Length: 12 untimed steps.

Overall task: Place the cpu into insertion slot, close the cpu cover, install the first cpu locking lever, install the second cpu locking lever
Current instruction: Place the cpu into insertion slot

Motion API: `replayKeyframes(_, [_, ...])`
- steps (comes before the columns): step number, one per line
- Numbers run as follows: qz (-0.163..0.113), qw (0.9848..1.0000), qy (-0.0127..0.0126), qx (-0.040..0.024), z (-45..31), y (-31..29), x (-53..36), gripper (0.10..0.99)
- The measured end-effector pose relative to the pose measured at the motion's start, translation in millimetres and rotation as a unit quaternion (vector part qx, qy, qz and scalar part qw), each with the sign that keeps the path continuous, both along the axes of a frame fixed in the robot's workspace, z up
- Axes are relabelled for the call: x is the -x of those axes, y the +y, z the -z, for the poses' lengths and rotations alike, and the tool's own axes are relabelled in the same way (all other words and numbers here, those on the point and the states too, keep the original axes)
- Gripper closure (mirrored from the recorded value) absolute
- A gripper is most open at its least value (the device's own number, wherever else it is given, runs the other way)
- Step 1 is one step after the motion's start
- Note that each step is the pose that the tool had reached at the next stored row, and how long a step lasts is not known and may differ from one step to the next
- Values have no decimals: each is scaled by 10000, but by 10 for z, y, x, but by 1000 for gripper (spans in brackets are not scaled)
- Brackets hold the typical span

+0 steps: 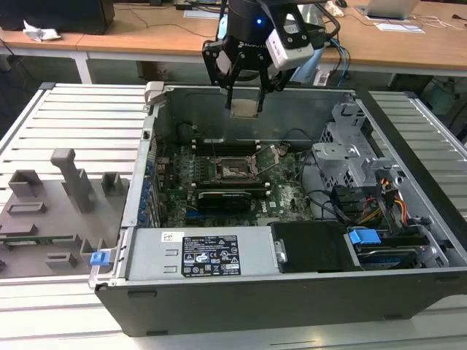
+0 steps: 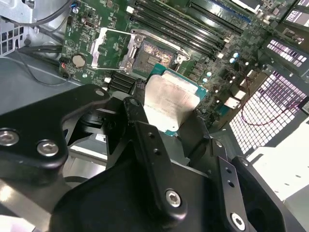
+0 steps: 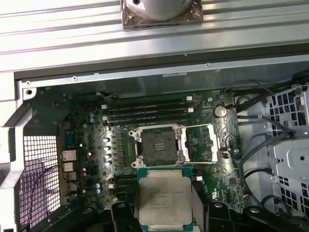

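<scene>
My gripper [image 1: 245,93] hangs over the back part of the open computer case, shut on the cpu [image 1: 244,109], a flat silver-topped square chip held level between the black fingers. Both wrist views show the cpu [image 2: 169,104] [image 3: 164,200] above the green motherboard, a short way off from the insertion slot [image 3: 158,143] [image 2: 153,54]. The slot [image 1: 235,171] is a dark square recess with a silvery rim and lies bare. The cpu cover [image 3: 205,142] [image 2: 110,48] is swung open and lies beside the slot. A thin lever rod [image 3: 195,126] stands out along the socket's edge.
The case walls [image 1: 157,138] ring the motherboard. A power supply [image 1: 208,255] and black cover sit at the front, a drive cage [image 1: 350,157] with cables on the exterior view's right. A black card [image 1: 226,197] lies in front of the slot. Grey fixtures [image 1: 69,179] stand on the exterior view's left.
</scene>
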<state>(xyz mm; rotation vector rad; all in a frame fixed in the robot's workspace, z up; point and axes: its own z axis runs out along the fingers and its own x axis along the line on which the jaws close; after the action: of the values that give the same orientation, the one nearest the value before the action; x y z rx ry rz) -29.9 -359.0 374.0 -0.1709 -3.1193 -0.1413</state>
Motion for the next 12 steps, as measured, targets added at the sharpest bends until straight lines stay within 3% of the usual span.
replayKeyframes(12, [143, 9999, 0, 0, 2, 0, 0, 557])
